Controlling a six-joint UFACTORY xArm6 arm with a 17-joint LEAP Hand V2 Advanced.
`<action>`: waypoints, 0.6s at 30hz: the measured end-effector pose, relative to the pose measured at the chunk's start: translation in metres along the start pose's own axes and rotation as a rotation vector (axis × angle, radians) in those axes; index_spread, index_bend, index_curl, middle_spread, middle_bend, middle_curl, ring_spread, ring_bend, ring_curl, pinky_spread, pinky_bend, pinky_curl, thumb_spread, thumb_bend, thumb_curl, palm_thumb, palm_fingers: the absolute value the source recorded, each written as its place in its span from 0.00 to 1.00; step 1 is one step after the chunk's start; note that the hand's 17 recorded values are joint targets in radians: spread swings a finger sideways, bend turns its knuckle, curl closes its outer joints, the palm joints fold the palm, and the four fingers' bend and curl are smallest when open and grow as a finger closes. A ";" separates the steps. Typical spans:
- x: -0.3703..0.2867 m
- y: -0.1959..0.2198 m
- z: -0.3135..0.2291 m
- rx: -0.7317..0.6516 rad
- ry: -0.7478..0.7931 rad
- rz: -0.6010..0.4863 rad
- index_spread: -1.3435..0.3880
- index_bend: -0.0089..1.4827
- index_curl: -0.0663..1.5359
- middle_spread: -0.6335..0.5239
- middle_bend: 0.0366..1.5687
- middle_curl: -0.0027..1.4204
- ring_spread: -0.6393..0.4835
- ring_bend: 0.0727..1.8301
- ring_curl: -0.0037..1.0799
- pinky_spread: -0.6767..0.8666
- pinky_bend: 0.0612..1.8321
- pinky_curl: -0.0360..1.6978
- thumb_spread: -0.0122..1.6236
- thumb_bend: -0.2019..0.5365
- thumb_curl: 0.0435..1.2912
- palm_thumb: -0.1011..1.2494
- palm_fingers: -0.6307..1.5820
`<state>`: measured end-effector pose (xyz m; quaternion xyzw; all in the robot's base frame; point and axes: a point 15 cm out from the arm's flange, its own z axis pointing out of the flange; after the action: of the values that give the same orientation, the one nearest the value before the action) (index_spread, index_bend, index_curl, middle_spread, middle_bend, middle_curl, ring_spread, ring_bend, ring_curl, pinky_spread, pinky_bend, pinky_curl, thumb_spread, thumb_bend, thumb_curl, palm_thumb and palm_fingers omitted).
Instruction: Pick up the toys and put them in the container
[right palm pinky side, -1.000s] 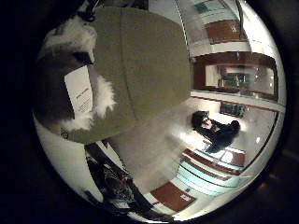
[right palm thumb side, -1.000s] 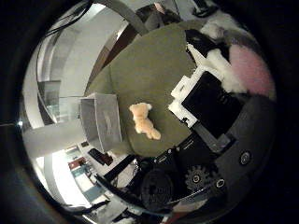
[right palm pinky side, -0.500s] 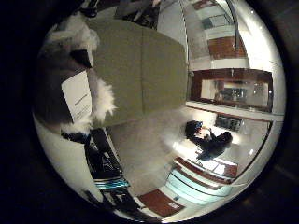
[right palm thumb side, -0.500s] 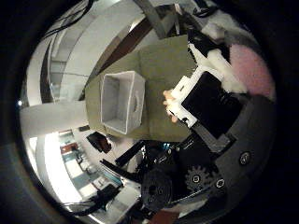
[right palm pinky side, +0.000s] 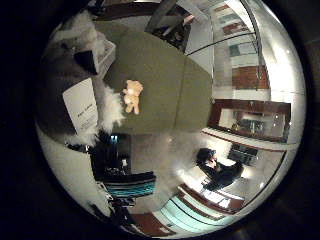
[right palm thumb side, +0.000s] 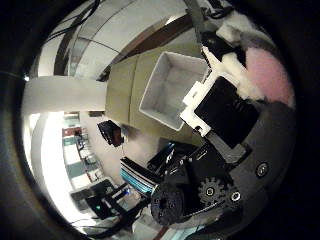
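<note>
My hand (right palm thumb side: 228, 100) is curled round a fluffy white and pink plush toy (right palm thumb side: 268, 75), held close against the palm. In the right little finger side palm view its white fur and paper tag (right palm pinky side: 82, 105) fill the near side. In the right thumb side palm view, a white open container (right palm thumb side: 178, 88) stands on the olive green table (right palm thumb side: 125, 85), close under the hand, and looks empty. In the right little finger side palm view, a small tan teddy bear (right palm pinky side: 131, 95) lies on the same green table (right palm pinky side: 170, 85), away from the hand.
The table's edge drops to a pale floor (right palm pinky side: 160, 150). Chairs and office furniture (right palm thumb side: 110, 130) stand beyond it. A dark seat (right palm pinky side: 215, 165) stands further off near glass walls.
The views have swung with the hand. The container now sits larger and closer by the fingers in the thumb side view. The teddy bear now shows in the little finger side view.
</note>
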<state>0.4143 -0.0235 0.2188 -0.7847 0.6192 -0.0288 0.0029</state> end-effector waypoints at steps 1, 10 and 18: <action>-0.008 0.001 0.002 -0.002 -0.002 -0.008 0.63 0.74 0.56 0.43 0.88 0.47 0.37 0.73 0.70 0.31 0.74 0.53 0.61 0.25 0.55 0.86 0.80; -0.075 0.002 0.029 0.009 -0.051 -0.081 0.63 0.74 0.56 0.43 0.88 0.47 0.37 0.73 0.70 0.31 0.73 0.54 0.60 0.26 0.55 0.86 0.80; -0.109 -0.010 0.033 0.055 -0.051 -0.127 0.63 0.74 0.56 0.43 0.88 0.47 0.38 0.74 0.70 0.31 0.73 0.55 0.59 0.25 0.57 0.87 0.80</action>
<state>0.4007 0.0843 0.1819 -0.8225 0.5669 -0.0260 0.0385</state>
